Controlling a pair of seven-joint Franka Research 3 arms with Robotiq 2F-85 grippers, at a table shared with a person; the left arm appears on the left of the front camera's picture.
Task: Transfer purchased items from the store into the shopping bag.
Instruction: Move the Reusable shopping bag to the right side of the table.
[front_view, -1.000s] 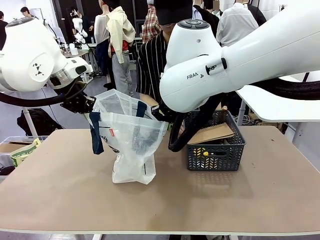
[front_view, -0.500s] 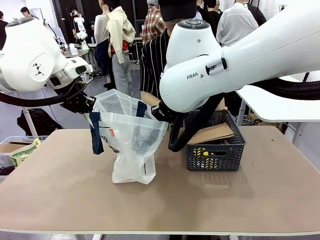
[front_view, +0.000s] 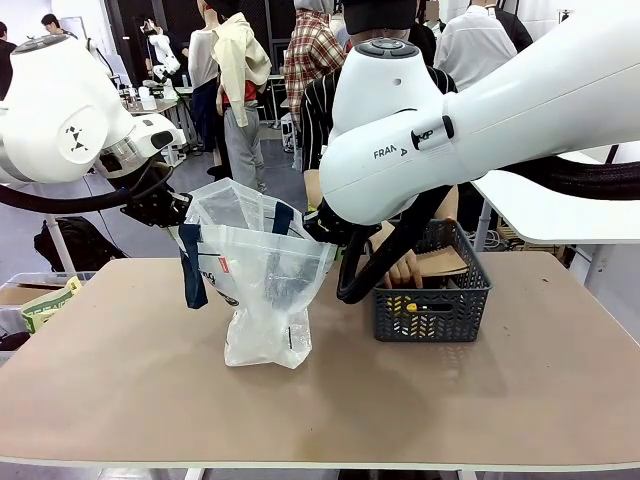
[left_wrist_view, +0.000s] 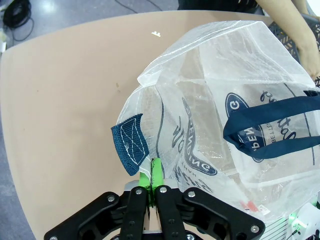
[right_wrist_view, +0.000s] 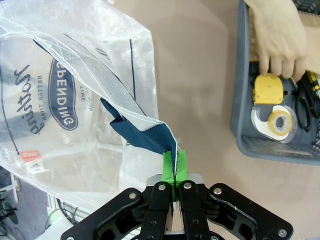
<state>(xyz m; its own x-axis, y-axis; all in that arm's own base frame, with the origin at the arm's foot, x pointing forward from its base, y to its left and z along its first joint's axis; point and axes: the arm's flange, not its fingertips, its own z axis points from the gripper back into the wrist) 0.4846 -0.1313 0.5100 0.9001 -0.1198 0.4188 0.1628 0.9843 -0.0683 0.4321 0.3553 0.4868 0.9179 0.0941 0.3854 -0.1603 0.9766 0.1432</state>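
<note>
Your left gripper (left_wrist_view: 154, 172) is pinched shut on the bag (left_wrist_view: 215, 115) rim. Your right gripper (right_wrist_view: 175, 165) is clamped on the opposite rim, so the mouth hangs open between them. Beyond the right gripper, the person's hand (right_wrist_view: 277, 40) is down in the basket (right_wrist_view: 239, 80) at a yellow tape measure, with a roll of tape in a white holder (right_wrist_view: 272, 120) beside it. Most of the transfer looks to be ahead. I can't tell what the bag holds.

A person's hand (front_view: 405, 270) blocks the basket (front_view: 432, 318); the shopping bag (front_view: 262, 285) mouth stands open.
</note>
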